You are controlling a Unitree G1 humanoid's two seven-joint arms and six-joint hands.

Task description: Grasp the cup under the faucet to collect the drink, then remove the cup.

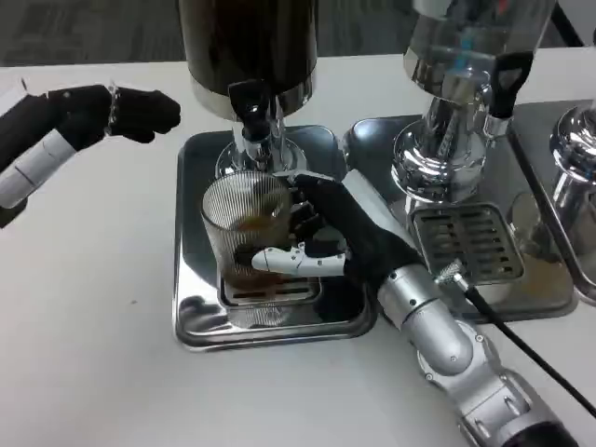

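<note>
A second, clear dispenser (470, 56) stands on its own drip tray (466, 244).

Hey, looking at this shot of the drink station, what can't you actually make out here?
- Dispenser top: cut off by the upper edge.
- Right side of the cup: hidden behind the right hand.
- Whether drink flows from the faucet: too small to tell.
- Left hand fingers: dark and blurred.

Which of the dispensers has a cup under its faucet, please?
The dark dispenser on the left: the cup sits on its tray, held by the right hand. The clear dispenser has none.
</note>
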